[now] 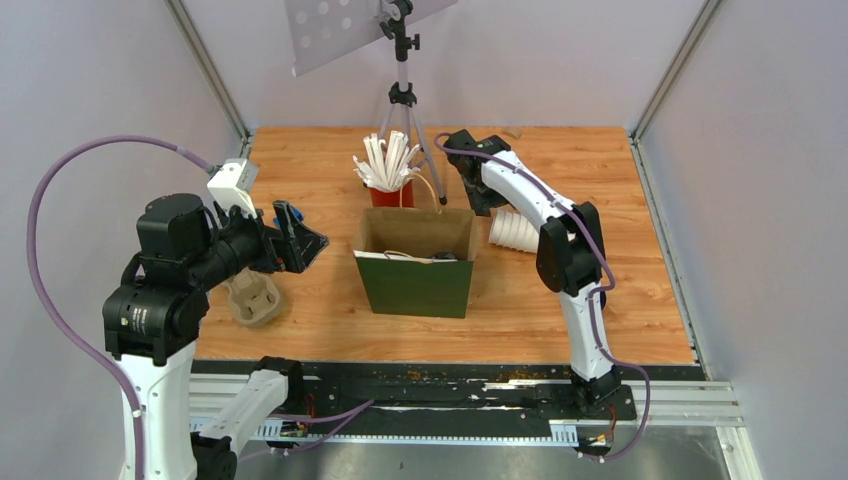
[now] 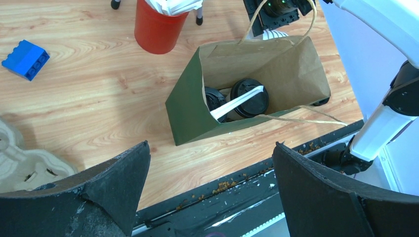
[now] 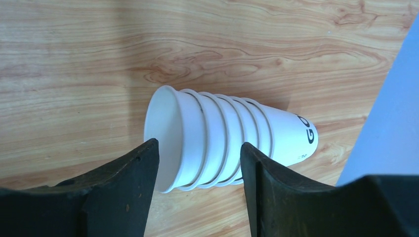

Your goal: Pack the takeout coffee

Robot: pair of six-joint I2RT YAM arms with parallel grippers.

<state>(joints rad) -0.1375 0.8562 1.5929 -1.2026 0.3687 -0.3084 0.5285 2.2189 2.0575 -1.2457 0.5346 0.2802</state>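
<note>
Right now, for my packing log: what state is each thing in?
Paper bag, upright, open.
Lidded cups, two inside bag, lids on.
Cup stack, lying sideways, lidless.
Red cup, upright, holding straws.
Left fingers, open, empty.
Right fingers, open, empty.

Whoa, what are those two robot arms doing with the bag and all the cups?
They are packing takeout coffee. The paper bag already holds two lidded cups, with a white straw lying on top. Neither arm holds anything: the left gripper hangs open above the table, looking down at the bag, and the right gripper hangs open over a stack of white cups lying on its side.
</note>
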